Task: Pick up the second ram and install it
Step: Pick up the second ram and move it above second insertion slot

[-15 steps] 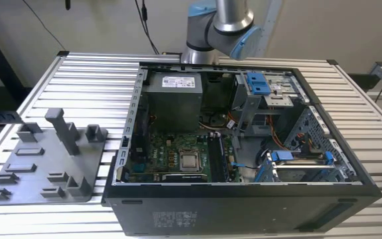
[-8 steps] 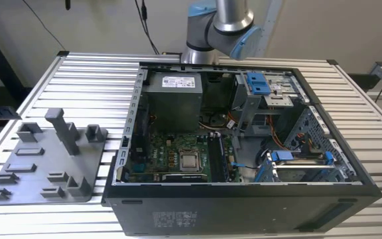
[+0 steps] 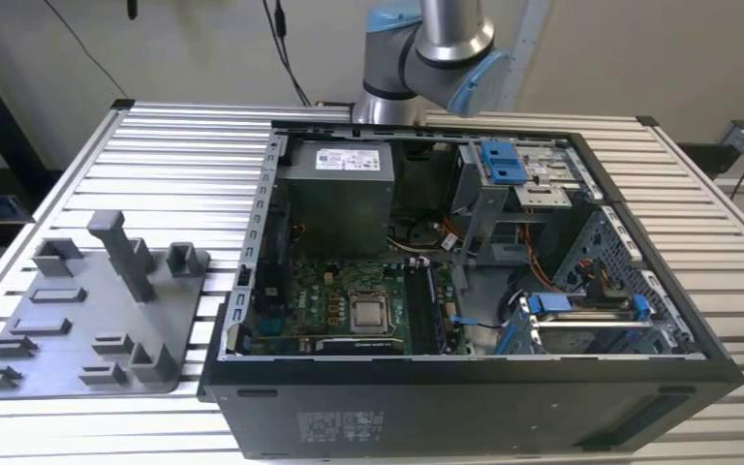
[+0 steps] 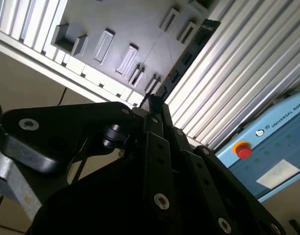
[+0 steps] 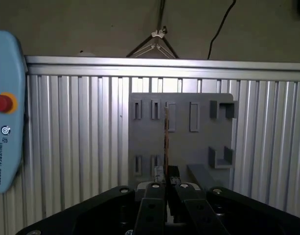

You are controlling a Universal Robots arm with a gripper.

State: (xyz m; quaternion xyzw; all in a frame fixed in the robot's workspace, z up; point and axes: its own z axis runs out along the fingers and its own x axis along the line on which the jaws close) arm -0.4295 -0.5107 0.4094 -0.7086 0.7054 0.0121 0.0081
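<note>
Open-topped case (image 3: pixel 476 397) on the ribbed tabletop (image 3: pixel 178 145): power supply (image 3: pixel 333 189) and drive cage (image 3: pixel 514 194) stood tall beside the motherboard (image 3: pixel 321 291). Posts (image 3: pixel 127 257) rose from the grey tray (image 3: pixel 88 310); above them the gripper (image 5: pixel 165 174), jaws closed on the second ram (image 5: pixel 166 137), hung clear.

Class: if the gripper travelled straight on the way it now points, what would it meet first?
Probably the grey tray. The second ram, held in the gripper, would touch it first, though depth is unclear.
</note>
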